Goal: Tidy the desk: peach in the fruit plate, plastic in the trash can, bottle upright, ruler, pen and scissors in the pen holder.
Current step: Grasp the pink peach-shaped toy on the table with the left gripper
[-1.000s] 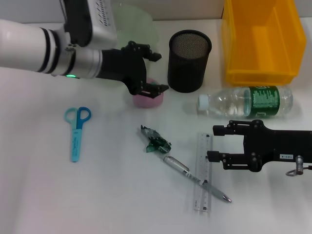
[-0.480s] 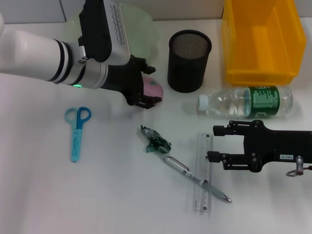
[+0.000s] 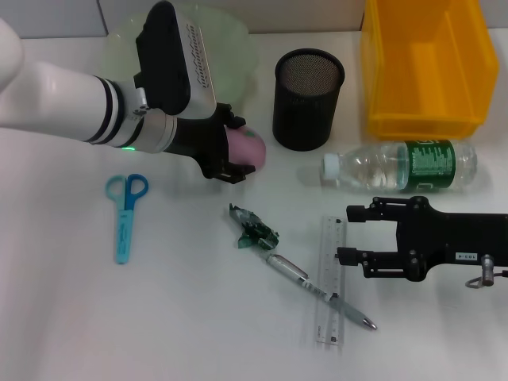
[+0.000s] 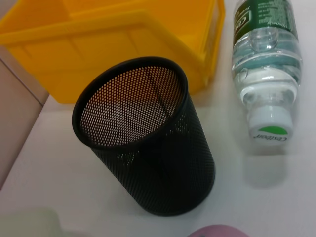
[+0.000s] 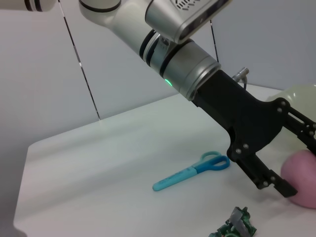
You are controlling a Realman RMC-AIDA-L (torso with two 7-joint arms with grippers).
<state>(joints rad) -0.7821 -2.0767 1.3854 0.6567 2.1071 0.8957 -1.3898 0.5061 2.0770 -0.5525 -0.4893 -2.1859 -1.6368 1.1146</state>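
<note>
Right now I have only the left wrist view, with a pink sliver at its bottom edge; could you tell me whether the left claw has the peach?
Observer: Yes. In the head view the left claw is shut on the peach.
Operator: Thank you. Where is the fruit plate?
Observer: The pale green plate lies on the far side of the table, partly hidden behind the left arm, left of the pen holder.
Operator: Is the right arm nearby?
Observer: No. The right claw is open at the far end of the ruler, nearer the robot than the lying bottle.

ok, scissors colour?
Light blue scissors, one finger loop a darker blue; clearest in the head view.
</note>
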